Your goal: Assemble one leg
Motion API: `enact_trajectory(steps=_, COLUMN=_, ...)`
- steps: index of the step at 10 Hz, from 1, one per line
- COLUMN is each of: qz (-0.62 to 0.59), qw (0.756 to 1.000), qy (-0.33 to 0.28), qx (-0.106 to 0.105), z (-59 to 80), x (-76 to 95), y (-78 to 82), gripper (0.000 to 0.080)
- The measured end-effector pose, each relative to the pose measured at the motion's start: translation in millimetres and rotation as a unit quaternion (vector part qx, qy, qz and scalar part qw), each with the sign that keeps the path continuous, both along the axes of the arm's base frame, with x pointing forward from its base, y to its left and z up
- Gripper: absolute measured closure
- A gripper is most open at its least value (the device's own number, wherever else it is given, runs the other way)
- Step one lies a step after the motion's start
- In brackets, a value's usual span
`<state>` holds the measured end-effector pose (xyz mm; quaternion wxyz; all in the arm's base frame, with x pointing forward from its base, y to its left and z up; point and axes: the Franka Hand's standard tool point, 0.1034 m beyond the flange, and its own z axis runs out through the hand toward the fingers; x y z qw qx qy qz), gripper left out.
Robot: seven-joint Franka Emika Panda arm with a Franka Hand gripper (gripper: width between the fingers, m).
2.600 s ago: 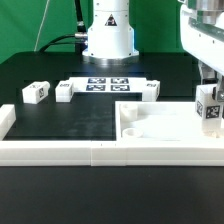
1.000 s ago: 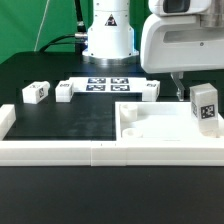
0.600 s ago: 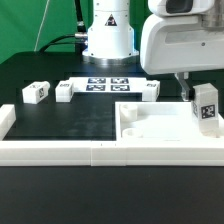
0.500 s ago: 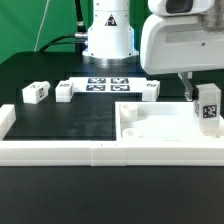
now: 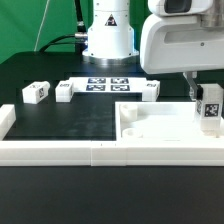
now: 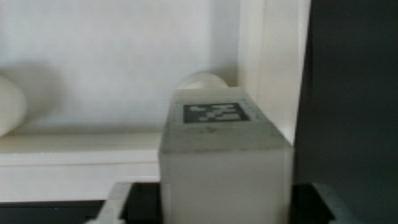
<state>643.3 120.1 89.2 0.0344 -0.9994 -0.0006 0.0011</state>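
Observation:
My gripper point(image 5: 202, 97) is shut on a leg point(image 5: 210, 106), a small white block with a black-and-white tag. It holds the leg upright over the right end of the large white panel with round sockets point(image 5: 150, 127). In the wrist view the leg point(image 6: 228, 150) fills the middle between my jaws, its tag point(image 6: 214, 110) facing the camera. The panel point(image 6: 107, 60) lies behind it, with a socket rim point(image 6: 205, 82) just past the leg's end. Whether the leg touches the panel cannot be told.
Three more legs point(image 5: 35, 92) point(image 5: 63, 91) point(image 5: 148, 90) lie at the back beside the marker board point(image 5: 105, 84). Long white border rails point(image 5: 90, 152) run along the front and left. The robot base point(image 5: 108, 35) stands behind.
The held leg has shifted slightly toward the exterior view's right and stands straighter. Since 2.6 s ago the wrist has turned above the panel.

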Motion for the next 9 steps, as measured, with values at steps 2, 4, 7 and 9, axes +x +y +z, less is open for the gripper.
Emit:
enact_trajectory(steps=2, qz=-0.124, qw=0.992, qy=0.007, qx=-0.004, z=-0.6, x=-0.2, y=-0.3, gripper=0.0509)
enact_trajectory(steps=4, qz=-0.254, qw=0.967, qy=0.013, qx=-0.010, z=-1.1, x=-0.1, y=-1.4, gripper=0.0509)
enact_trajectory(steps=7, qz=-0.452, qw=0.892, qy=0.025, qx=-0.009, z=-1.3, x=0.7, y=-4.2, gripper=0.0509)
enact_trajectory(steps=9, qz=-0.538, qw=0.843, qy=0.032, qx=-0.010, z=-1.6, x=0.1, y=-5.6, gripper=0.0509)
